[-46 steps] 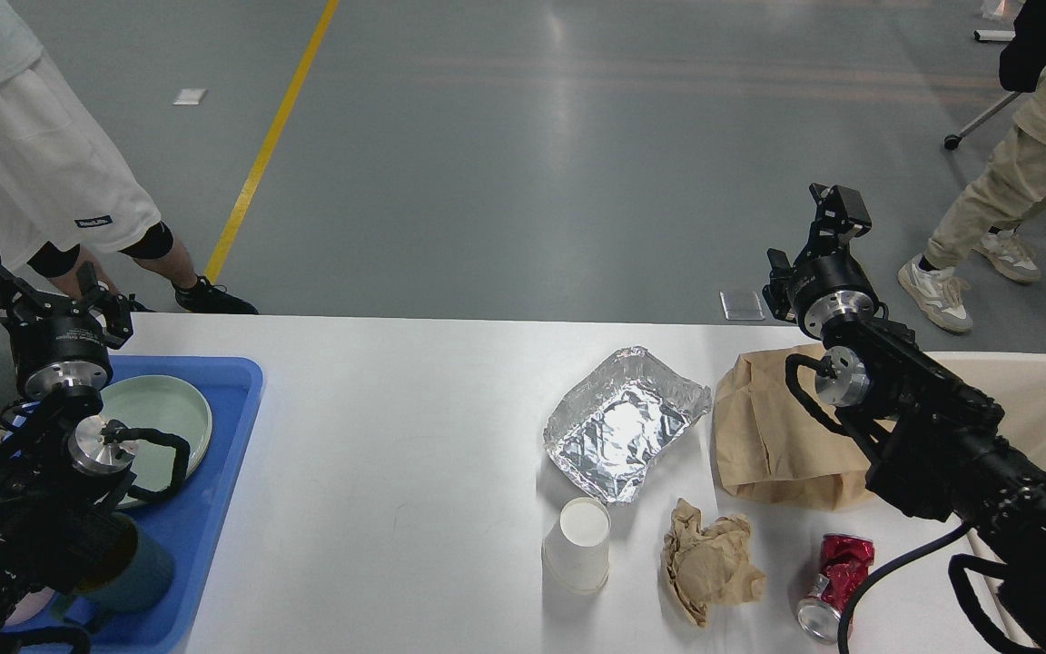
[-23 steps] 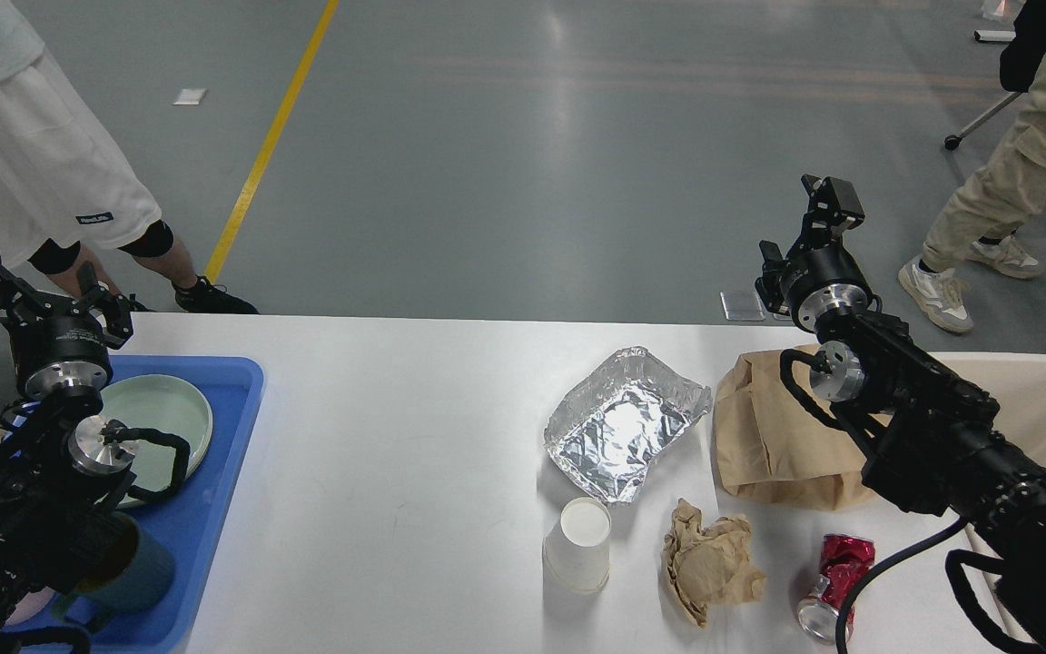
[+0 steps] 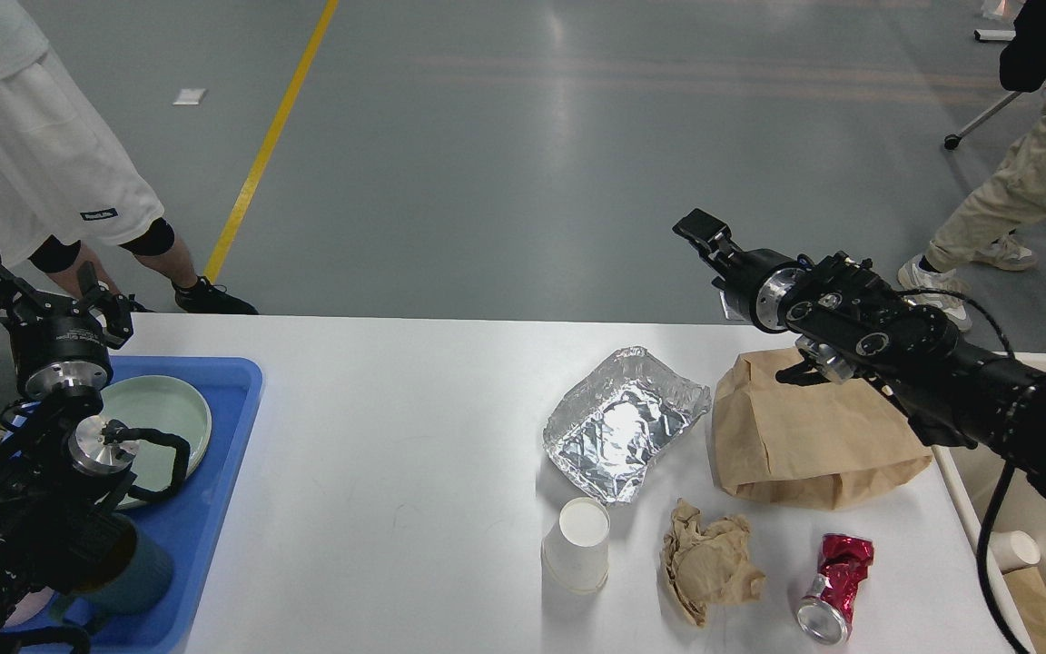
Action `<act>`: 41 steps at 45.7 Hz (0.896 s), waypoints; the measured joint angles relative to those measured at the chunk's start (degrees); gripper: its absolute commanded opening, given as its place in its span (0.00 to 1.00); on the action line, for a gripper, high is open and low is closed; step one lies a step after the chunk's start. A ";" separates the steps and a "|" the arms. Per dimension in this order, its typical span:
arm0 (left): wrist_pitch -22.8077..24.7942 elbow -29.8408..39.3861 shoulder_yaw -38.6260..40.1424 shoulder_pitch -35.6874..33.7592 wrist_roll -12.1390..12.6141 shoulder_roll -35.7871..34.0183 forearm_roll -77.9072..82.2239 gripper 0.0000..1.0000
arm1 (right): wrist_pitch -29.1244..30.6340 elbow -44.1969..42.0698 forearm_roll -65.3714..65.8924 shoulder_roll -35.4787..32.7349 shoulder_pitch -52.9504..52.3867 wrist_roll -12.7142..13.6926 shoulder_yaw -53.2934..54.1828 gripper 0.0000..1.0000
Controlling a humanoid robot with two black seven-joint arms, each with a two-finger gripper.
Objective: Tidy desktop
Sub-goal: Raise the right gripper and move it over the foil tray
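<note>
The white desktop (image 3: 396, 427) holds a crumpled foil tray (image 3: 625, 422), a brown paper bag (image 3: 804, 440), a white paper cup (image 3: 577, 543), a crumpled brown paper wad (image 3: 709, 563) and a crushed red can (image 3: 836, 586). My left gripper (image 3: 40, 295) is open and empty, above the far left corner by the blue tray (image 3: 214, 509). My right gripper (image 3: 703, 232) hangs over the table's far edge, beyond the foil tray and the bag, pointing left. It is dark and its fingers cannot be told apart.
The blue tray holds a pale green plate (image 3: 160, 418) and a dark teal cup (image 3: 128, 568), partly hidden by my left arm. A beige bin (image 3: 972, 513) stands at the right edge with a paper cup (image 3: 1018, 548) inside. People stand beyond the table at the far left and far right.
My right arm has swung left and stretched out, so its gripper moved from above the bag's far right to past its left end. More of the bag and bin shows. The left arm has not moved.
</note>
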State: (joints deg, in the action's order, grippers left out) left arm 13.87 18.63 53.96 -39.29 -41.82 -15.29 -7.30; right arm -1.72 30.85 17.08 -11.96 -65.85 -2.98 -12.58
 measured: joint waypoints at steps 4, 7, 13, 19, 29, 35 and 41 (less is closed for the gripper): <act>0.00 0.00 0.00 0.00 0.00 0.00 0.00 0.96 | 2.73 0.16 -0.72 0.14 -2.31 6.02 -7.57 1.00; 0.00 0.00 0.00 0.00 -0.02 0.00 0.00 0.96 | 4.55 0.25 -1.36 0.49 -3.89 9.51 -12.53 1.00; 0.00 0.00 0.00 0.00 -0.03 0.00 0.00 0.96 | 6.56 1.65 -1.77 1.94 -7.78 12.48 -21.11 1.00; 0.00 0.00 0.00 0.00 -0.02 0.00 0.00 0.96 | 7.08 6.71 -1.88 2.52 -13.31 12.72 -27.56 1.00; 0.00 0.00 0.00 0.00 -0.02 0.00 0.00 0.96 | 14.49 12.79 -1.87 2.66 -21.19 12.74 -34.05 1.00; 0.00 0.00 0.00 0.00 -0.02 0.00 0.00 0.96 | 22.52 18.70 -1.88 2.80 -26.81 12.73 -36.61 1.00; 0.00 0.00 0.00 0.00 -0.02 0.00 0.00 0.96 | 34.53 23.12 -1.98 2.80 -33.98 12.44 -38.07 1.00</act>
State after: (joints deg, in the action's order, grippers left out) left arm 13.87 18.63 53.96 -39.29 -41.85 -15.29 -7.29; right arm 32.80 53.97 15.10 -9.17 -99.83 9.46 -50.65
